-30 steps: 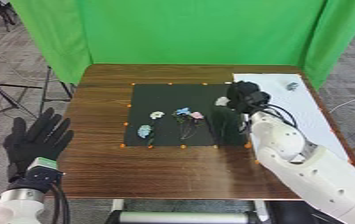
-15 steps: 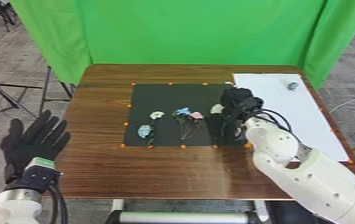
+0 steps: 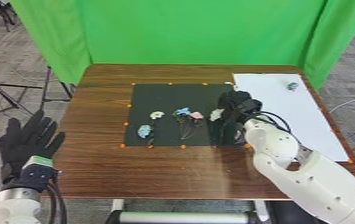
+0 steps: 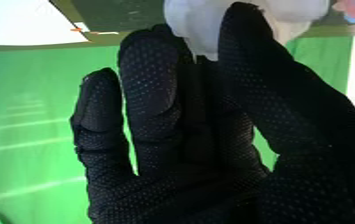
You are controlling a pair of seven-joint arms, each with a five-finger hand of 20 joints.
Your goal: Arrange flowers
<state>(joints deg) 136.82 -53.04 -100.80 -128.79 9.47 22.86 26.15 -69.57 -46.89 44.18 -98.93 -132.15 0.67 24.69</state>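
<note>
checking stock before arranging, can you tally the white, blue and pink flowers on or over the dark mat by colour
White: 2 (left white flower, right white flower)
Blue: 2 (nearer blue flower, farther blue flower)
Pink: 1 (pink flower)
Total: 5
</note>
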